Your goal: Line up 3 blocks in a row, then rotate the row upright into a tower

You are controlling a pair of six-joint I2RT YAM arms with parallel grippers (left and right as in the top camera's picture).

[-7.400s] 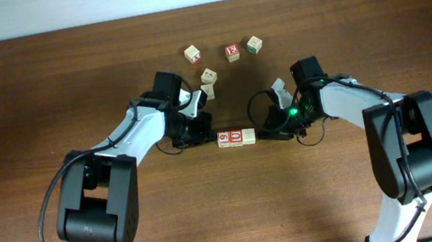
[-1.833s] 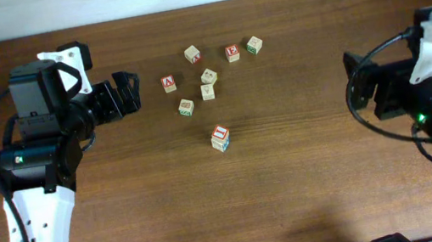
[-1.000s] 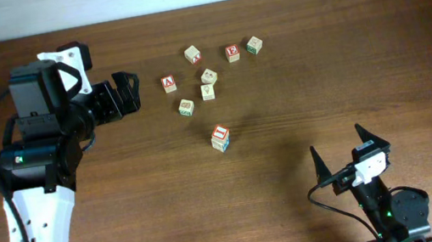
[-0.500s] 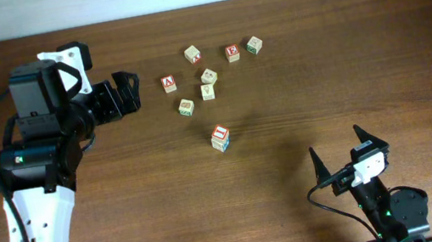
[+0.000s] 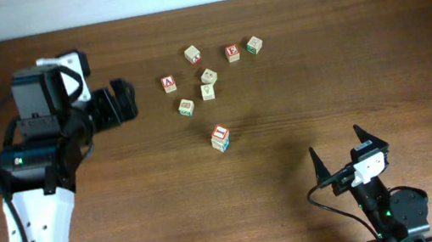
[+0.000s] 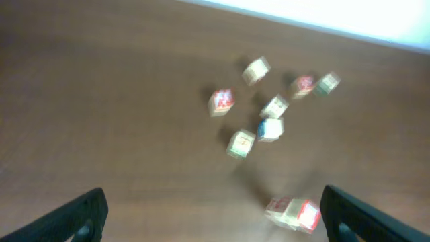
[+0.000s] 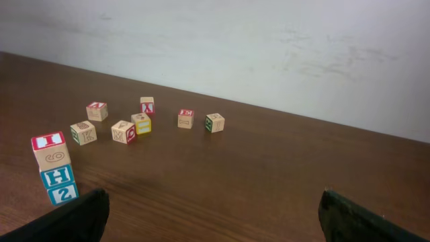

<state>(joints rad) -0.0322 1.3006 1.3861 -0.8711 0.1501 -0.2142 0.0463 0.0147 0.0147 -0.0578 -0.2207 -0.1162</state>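
Stacked blocks (image 5: 219,138), left pincer (image 5: 129,100) spread, right pincer (image 5: 335,140) spread

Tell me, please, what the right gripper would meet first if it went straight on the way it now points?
Probably the green-printed cube, near the right gripper's midline; the table before it looks bare. Height is unclear, so it may pass above.

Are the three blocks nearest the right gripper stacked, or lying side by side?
Stacked. The right wrist view shows the three blocks standing one on top of another as a single tower.
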